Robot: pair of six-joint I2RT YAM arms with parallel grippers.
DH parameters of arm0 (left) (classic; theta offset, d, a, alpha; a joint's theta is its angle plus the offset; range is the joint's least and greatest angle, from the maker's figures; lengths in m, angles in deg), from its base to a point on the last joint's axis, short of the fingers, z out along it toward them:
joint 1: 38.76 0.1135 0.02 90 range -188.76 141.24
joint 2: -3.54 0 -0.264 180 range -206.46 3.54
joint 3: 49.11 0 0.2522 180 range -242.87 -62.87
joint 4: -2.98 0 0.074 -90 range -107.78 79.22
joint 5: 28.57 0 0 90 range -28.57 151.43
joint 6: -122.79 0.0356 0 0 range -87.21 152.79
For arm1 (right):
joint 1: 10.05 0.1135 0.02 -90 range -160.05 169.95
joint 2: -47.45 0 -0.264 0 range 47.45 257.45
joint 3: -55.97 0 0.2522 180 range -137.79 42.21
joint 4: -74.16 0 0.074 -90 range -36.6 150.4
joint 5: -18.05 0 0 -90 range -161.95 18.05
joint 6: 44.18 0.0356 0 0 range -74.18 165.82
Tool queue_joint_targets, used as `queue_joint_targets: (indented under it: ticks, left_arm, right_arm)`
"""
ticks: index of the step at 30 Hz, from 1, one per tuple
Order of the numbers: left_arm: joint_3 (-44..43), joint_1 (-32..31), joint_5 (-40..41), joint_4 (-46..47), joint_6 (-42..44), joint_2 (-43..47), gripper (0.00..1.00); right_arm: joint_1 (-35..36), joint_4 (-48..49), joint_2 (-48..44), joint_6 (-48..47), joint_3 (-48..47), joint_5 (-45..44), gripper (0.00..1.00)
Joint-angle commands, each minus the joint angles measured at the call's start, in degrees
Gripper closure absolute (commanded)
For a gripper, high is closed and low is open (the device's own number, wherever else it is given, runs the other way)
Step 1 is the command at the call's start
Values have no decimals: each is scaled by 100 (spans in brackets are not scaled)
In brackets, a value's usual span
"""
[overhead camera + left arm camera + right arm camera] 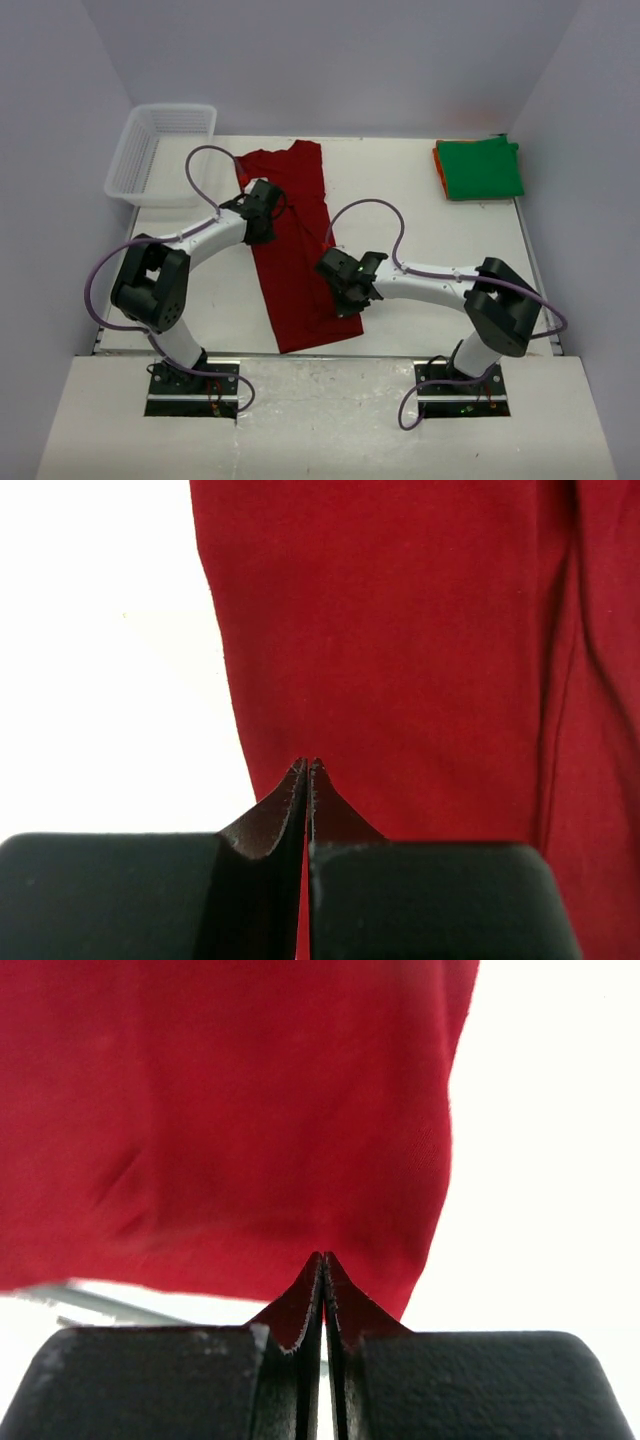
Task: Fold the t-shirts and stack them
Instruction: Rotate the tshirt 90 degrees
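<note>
Red shirt [295, 250]: dark red cloth, flat on the table [420, 230], folded into a long narrow strip. It runs from 12 o'clock down to 6 o'clock through the table's middle, its lower end leaning slightly toward 5. A sleeve sticks out at the far end toward 11. In the wrist views the surface is smooth, with a lengthwise fold line along one side.

Green shirt [482, 168]: bright green, folded to a rectangle, at 2 o'clock in the far corner. It lies on the orange shirt [438, 162], of which only a thin strip at the 9 o'clock edge shows.

Basket [160, 150]: white mesh, at 10 o'clock, close beside the red shirt's far end.

Left gripper [307, 770]: jaws clenched tip to tip, over the strip's 9 o'clock edge.
Right gripper [323, 1260]: jaws clenched likewise, by the strip's near corner at 5 o'clock.

Hard to make out:
- whether either gripper's tips touch the cloth; cannot tell.
- both wrists cover parts of the strip's edges in the top view.
- the table is washed out white in both wrist views.
- the orange shirt's shape is hidden.
</note>
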Motion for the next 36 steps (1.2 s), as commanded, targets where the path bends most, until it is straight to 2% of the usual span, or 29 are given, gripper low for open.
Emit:
queue_joint_targets:
  ticks: [1, 2, 6, 8, 9, 11, 12, 16, 20, 23, 29, 36]
  left_arm:
    - [-245, -166, 198, -157, 56, 173, 100]
    - [-245, -271, 172, -157, 56, 191, 100]
    - [-97, -439, 137, -227, -32, 314, 100]
    - [113, -526, -134, -218, -120, 419, 100]
    - [202, -562, -180, -201, -216, 585, 100]
    - [534, -684, -372, -148, -269, 814, 100]
    - [659, -694, -460, -61, -339, 1085, 100]
    - [1362, -711, -961, 317, -471, 1956, 97]
    - [1889, -720, -1593, 581, -507, 2756, 89]
    - [2039, -782, -1744, 556, -481, 3011, 86]
    - [2285, -826, -1780, 433, -463, 3249, 85]
    - [2532, -843, -1718, 362, -463, 3434, 85]
  right_arm:
    - [192, -312, -572, 110, -69, -301, 100]
    - [201, -391, -625, 154, -95, -345, 100]
    - [201, -655, -1020, 400, 1, -626, 88]
    - [201, -612, -1284, 558, 255, -626, 84]
    - [201, -429, -1389, 585, 369, -583, 78]
    - [201, -209, -1740, 717, 791, -416, 71]
    - [201, 10, -1864, 778, 1071, -311, 62]
    - [175, 372, -2286, 1015, 1591, -214, 50]
    - [139, 1012, -2506, 1200, 2084, 102, 46]
    - [69, 1383, -2463, 1235, 2409, 331, 39]
    - [-168, 1884, -2304, 1253, 2708, 437, 36]
    - [-633, 2288, -2691, 1166, 3068, 586, 36]
